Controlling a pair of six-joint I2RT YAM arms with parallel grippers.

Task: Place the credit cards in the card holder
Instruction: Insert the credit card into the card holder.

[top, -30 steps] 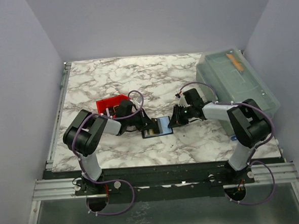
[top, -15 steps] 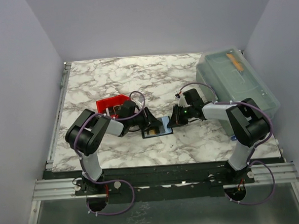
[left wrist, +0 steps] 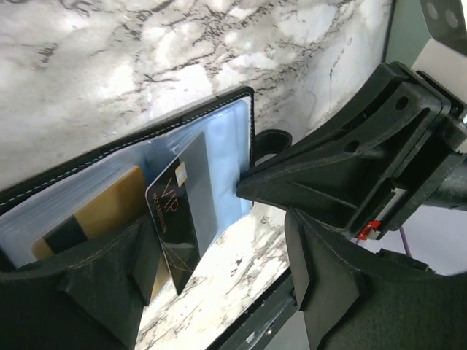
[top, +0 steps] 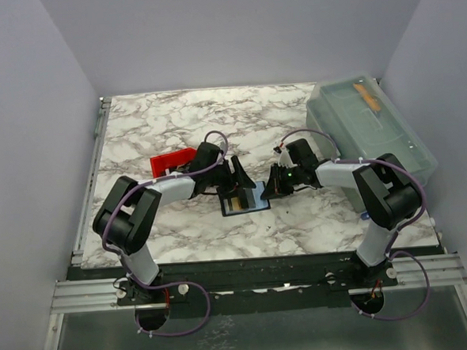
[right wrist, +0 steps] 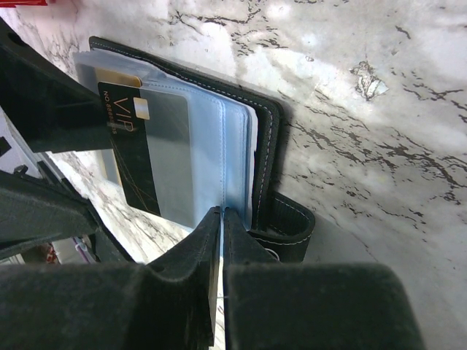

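The black card holder point(top: 251, 198) lies open on the marble table between both arms, its clear sleeves point(left wrist: 219, 146) showing. A dark card marked VIP point(left wrist: 175, 211) sits partway in a sleeve, one corner sticking out past the holder's edge. A yellowish card point(left wrist: 102, 211) lies in a pocket beside it. My left gripper point(left wrist: 219, 292) hangs open just above the dark card, touching nothing. My right gripper point(right wrist: 221, 219) is shut on the edge of a clear sleeve at the holder's strap side. The right wrist view shows the holder point(right wrist: 266, 138) and the dark card point(right wrist: 135, 146) too.
A small red tray point(top: 172, 161) sits behind the left arm. A large translucent lidded box point(top: 369, 127) stands at the back right. The table's near edge point(left wrist: 270, 306) runs well below the holder.
My left gripper opened, let go of the dark card and drew back and up from the holder. The card stays in the sleeve. The right gripper held still.
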